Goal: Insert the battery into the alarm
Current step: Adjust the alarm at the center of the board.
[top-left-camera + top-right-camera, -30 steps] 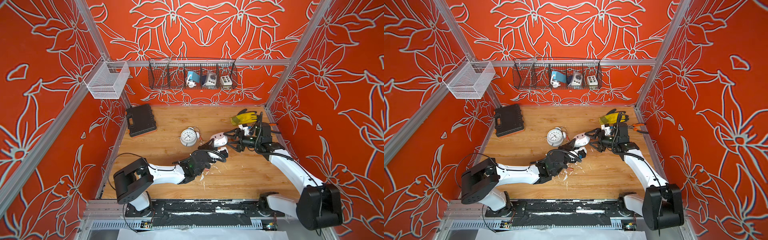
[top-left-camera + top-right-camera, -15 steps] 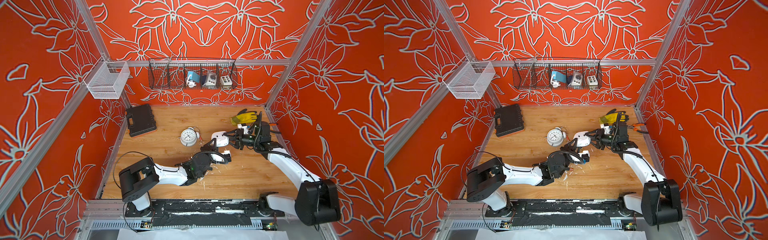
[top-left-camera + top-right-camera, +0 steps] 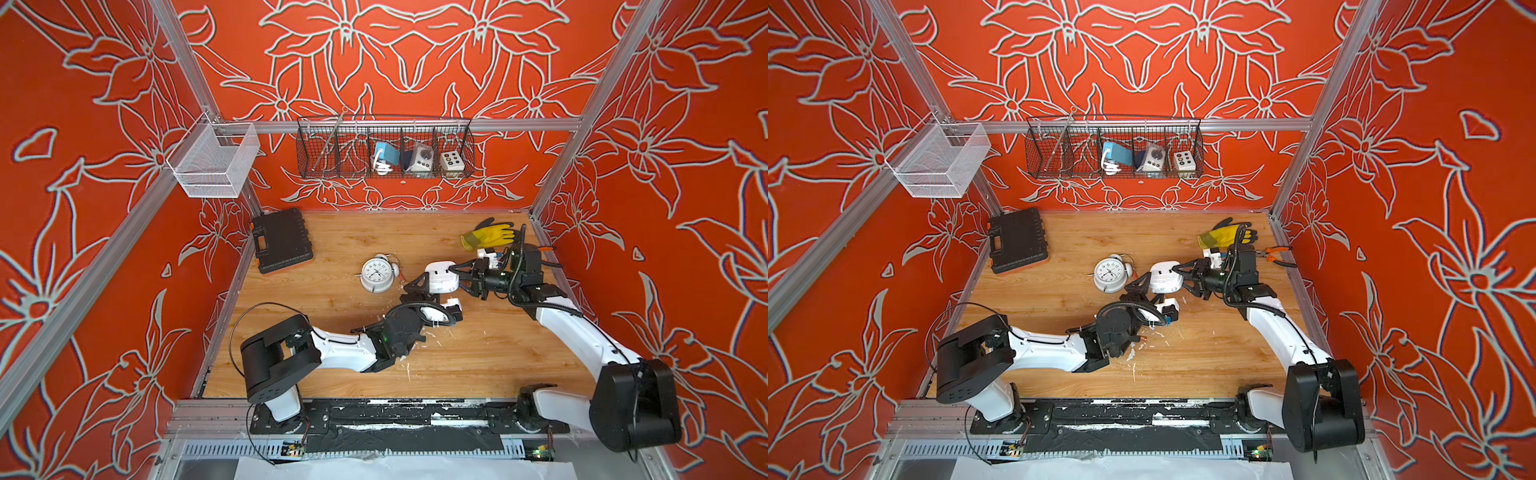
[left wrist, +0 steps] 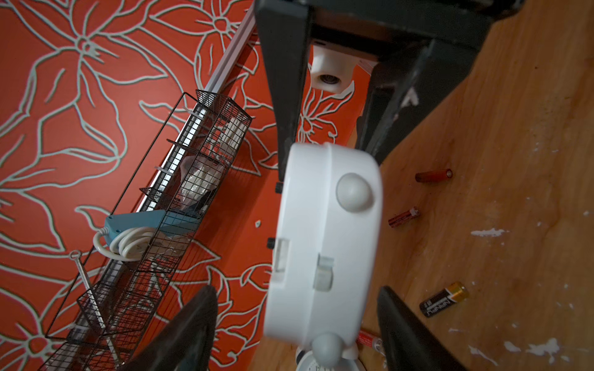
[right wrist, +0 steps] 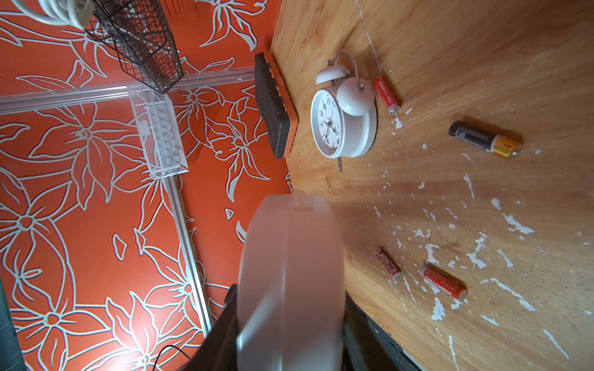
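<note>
Wooden table inside an orange booth with a flower pattern. A black wire rack hung on the back wall, with a blue power strip and small boxes in its compartments. A white mesh basket hung on the left rail. A black tool case lay flat at the far left corner of the table.

Both arms reached toward the middle right. The right gripper was clamped on the white alarm, dark fingers on opposite edges, holding it up off the wood. The left gripper held nothing. Its jaws were spread wide, one finger on either side of the alarm's free end. The left wrist view showed a clear gap at one finger. The other finger sat close, and I could not tell whether it touched.

A twin-bell clock lay on the table with its face turned up, just beside the held alarm. A yellow glove lay near the far right corner, with orange-handled pliers close by at the right edge.

A black-and-gold battery lay loose on bare wood, apart from the alarm and both grippers. One red battery lay just beside the twin-bell clock. Two more red batteries lay near each other on the boards. White flecks were scattered over the wood around them.
</note>
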Available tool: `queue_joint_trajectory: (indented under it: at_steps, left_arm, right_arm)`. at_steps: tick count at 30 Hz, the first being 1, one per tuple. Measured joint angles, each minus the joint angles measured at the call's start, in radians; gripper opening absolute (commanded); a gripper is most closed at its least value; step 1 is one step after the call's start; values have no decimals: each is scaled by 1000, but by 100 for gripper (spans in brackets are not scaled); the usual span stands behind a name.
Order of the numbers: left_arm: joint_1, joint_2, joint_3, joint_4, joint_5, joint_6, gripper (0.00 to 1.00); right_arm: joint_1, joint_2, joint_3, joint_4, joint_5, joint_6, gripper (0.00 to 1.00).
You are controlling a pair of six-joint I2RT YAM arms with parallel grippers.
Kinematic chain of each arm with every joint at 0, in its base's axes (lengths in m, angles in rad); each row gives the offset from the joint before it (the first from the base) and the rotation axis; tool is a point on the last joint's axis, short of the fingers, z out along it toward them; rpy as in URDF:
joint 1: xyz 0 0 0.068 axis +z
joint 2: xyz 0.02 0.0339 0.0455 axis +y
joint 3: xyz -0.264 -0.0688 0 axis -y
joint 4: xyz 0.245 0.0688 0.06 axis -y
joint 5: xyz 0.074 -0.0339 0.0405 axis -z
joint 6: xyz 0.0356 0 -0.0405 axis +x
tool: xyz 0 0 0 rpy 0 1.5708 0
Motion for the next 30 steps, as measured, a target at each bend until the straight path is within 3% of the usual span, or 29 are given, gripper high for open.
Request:
queue_joint_trajectory:
  at_steps: [6, 9, 16, 24, 30]
  left_arm:
    - [2, -153, -76, -83, 66, -278, 86]
    - [23, -246, -131, -138, 151, -454, 89]
    - [179, -390, -259, -175, 374, -894, 97]
    - [365, -366, -292, -179, 607, -1317, 98]
    - [436, -296, -277, -209, 725, -1483, 98]
  right_arm:
    - [-10, -40, -4, -18, 86, -93, 37]
    - [-10, -58, -24, -19, 128, -152, 37]
    - [-10, -70, -97, -2, 184, -247, 34]
    - [-10, -23, -166, 22, 176, -317, 32]
    - [-8, 74, -167, 11, 79, -382, 31]
